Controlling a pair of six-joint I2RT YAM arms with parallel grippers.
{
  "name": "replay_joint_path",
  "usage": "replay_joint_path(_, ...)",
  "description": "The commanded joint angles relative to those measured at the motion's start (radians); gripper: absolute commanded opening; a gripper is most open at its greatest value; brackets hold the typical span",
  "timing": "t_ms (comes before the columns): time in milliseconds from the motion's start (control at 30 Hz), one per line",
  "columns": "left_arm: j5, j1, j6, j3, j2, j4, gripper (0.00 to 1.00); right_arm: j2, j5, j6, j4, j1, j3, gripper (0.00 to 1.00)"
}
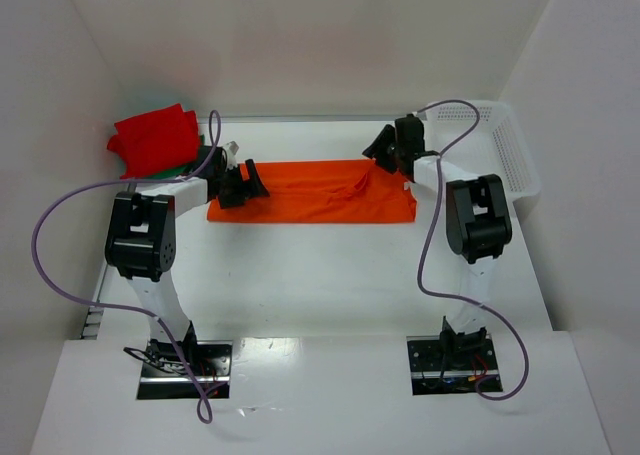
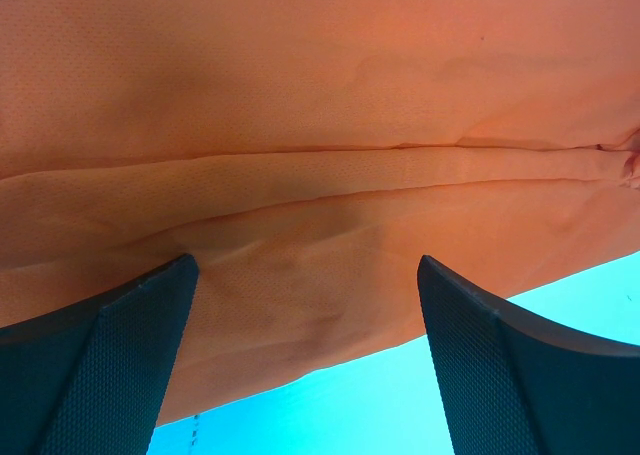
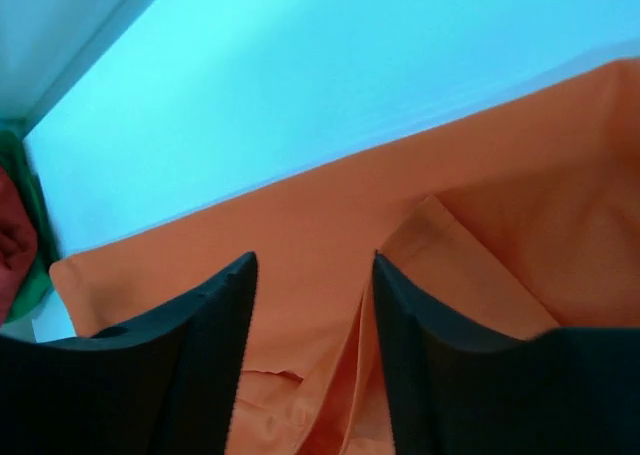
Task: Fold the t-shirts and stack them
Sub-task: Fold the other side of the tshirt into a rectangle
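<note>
Orange t-shirt (image 1: 315, 190) laid flat as a long strip mid-frame, seemingly ready for a crosswise fold; left gripper (image 1: 245, 183) spread wide over its left end; right gripper (image 1: 383, 148) parted, empty, at its upper-right corner.

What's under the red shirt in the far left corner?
A dark green cloth pokes out from beneath the red shirt along its lower edge. The red shirt covers most of it, so its full shape, and anything else below, is hidden.
</note>
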Motion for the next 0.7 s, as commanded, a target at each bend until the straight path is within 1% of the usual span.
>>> replay_joint_path(0,0.016,-0.001,0.02,0.016,0.0,0.005,0.98,-0.163,-0.018,-0.047,0.043,-0.03,-0.004,0.68)
replay_joint_path(33,0.015,-0.001,0.02,0.028,0.0,0.005,0.98,-0.223,-0.007,-0.058,0.043,-0.03,-0.055,0.75)
replay_joint_path(67,0.015,-0.001,0.02,0.039,0.0,0.005,0.98,-0.256,-0.007,-0.067,0.043,-0.03,-0.056,0.75)
replay_joint_path(100,0.015,-0.001,0.032,0.039,-0.011,-0.005,0.98,-0.285,-0.007,-0.076,0.043,-0.039,-0.114,0.73)
replay_joint_path(167,0.015,-0.001,0.032,0.051,-0.025,-0.016,0.98,-0.367,-0.016,-0.09,0.033,-0.039,-0.195,0.63)
replay_joint_path(200,0.015,-0.001,0.044,0.06,-0.044,-0.025,0.98,-0.386,-0.016,-0.09,0.011,-0.039,-0.217,0.49)
replay_joint_path(267,0.015,-0.001,0.044,0.06,-0.068,-0.025,0.98,-0.415,-0.025,-0.09,-0.013,-0.039,-0.28,0.29)
replay_joint_path(300,0.015,-0.001,0.053,0.06,-0.068,-0.025,0.98,-0.425,-0.025,-0.09,-0.024,-0.039,-0.303,0.16)
replay_joint_path(333,0.006,-0.001,0.062,0.06,-0.081,-0.025,0.98,-0.425,-0.039,-0.081,-0.038,-0.039,-0.335,0.08)
replay_joint_path(400,0.006,-0.001,0.062,0.069,-0.081,-0.036,0.98,-0.425,-0.048,-0.081,-0.038,-0.03,-0.354,0.04)
replay_joint_path(467,0.006,-0.001,0.062,0.07,-0.081,-0.036,0.98,-0.387,-0.039,-0.081,-0.059,-0.004,-0.363,0.01)
replay_joint_path(567,0.006,-0.001,0.062,0.07,-0.092,-0.036,0.98,-0.34,-0.027,-0.091,-0.083,0.036,-0.349,0.01)
replay_joint_path(667,0.006,-0.001,0.072,0.07,-0.103,-0.036,1.0,-0.25,-0.036,-0.113,-0.083,0.056,-0.312,0.01)
